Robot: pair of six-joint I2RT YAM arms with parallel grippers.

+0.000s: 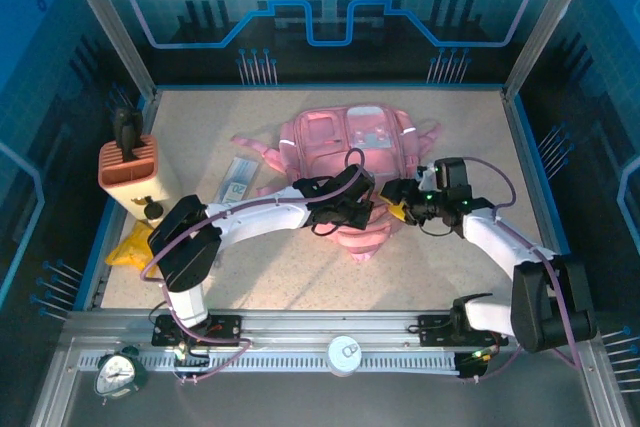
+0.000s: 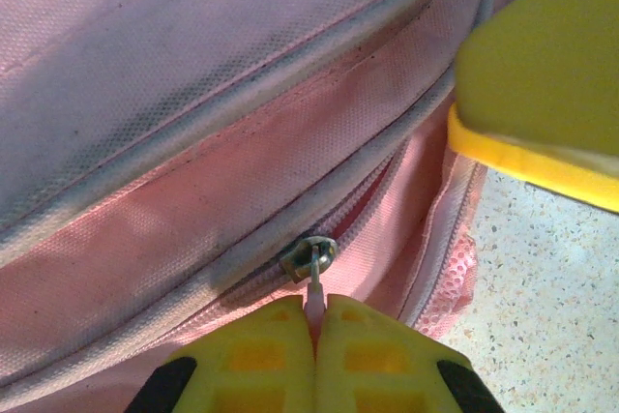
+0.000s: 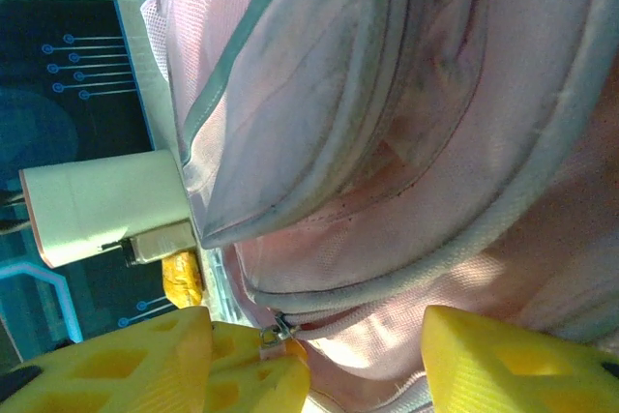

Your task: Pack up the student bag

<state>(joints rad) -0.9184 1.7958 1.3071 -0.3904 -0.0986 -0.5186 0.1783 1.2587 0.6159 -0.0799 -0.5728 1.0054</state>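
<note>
Mid table (image 1: 300, 277), bag (image 1: 340, 142) lying long way 12 to 6, left claw (image 2: 316, 314) clenched on zip pull (image 2: 311, 258) at 6 end, right claw (image 1: 398, 199) released at 3, bare room toward 6.

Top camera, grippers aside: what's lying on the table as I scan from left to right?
From the left: orange ribbed box → clear flat packet → student bag.

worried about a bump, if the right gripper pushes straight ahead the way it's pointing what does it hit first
The pink backpack. The right gripper has its jaws open and faces the fabric just past the zip, beside the zip pull pinched by the left gripper. How close it is is hard to judge.
</note>
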